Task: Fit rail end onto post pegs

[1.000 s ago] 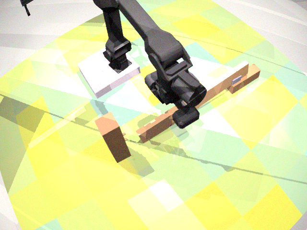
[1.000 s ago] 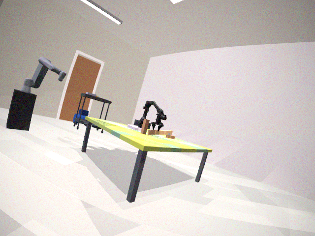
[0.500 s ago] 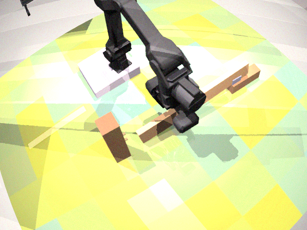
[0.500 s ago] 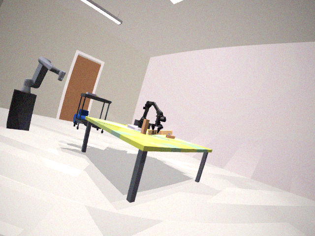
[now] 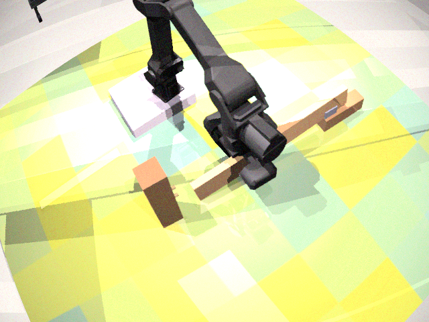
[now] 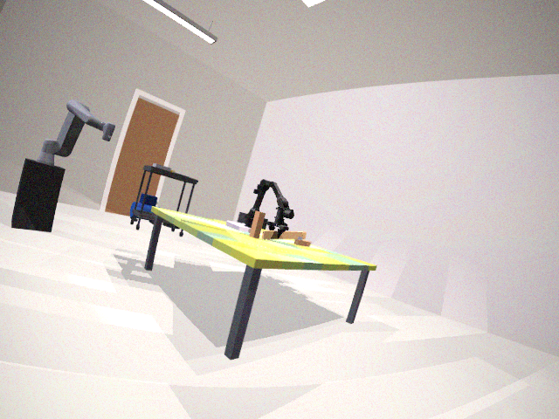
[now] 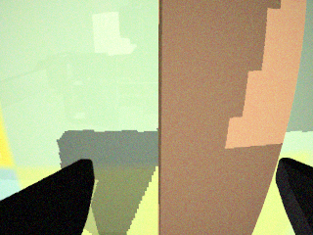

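The long wooden rail [image 5: 211, 180] [image 7: 209, 92] [image 6: 291, 235] lies slanted, its near end down on the table a short gap in front of the post [image 5: 157, 194] [image 6: 257, 223]. Two small pegs [image 5: 175, 191] stick out of the post toward the rail and are bare. The rail's far end sits by the grey bracket [image 5: 330, 111] on the footboard block [image 5: 348, 104]. My gripper [image 5: 244, 168] [image 7: 190, 171] [image 6: 280, 228] straddles the rail near its near end. The fingers stand on either side of the rail with gaps showing, so it is open.
The arm's white base plate [image 5: 138, 107] stands behind the post. The table [image 6: 271, 259] is yellow and green patchwork. In the far view a black cart [image 6: 169, 180], a grey arm on a black pedestal [image 6: 37, 194] and a door stand off the table.
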`<state>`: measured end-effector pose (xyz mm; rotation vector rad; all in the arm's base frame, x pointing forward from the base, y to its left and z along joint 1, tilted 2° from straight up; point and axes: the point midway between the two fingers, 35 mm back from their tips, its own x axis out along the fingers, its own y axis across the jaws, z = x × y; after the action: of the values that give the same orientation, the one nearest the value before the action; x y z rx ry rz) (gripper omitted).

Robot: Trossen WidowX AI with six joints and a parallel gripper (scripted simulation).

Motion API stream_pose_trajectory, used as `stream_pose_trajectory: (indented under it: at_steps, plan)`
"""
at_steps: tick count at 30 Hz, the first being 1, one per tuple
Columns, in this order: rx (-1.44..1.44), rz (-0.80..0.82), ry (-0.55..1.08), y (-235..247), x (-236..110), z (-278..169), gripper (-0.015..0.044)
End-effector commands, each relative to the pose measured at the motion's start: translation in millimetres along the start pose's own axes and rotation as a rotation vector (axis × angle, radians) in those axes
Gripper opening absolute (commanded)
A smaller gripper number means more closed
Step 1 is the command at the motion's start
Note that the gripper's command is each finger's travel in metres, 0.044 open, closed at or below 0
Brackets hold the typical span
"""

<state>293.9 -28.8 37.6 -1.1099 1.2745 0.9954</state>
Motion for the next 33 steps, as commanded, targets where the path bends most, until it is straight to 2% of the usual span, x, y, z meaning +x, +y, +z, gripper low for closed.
stream_pose_trajectory:
  at_steps: [1,9,16,33]
  plan:
    - [-0.004,0.010,-0.003,2.2,3.3,0.3,0.0256]
    - [-0.004,0.010,-0.003,2.2,3.3,0.3,0.0046]
    - [-0.004,0.010,-0.003,2.2,3.3,0.3,0.0000]
    - [-0.004,0.010,-0.003,2.0,-0.4,-0.3,0.0000]
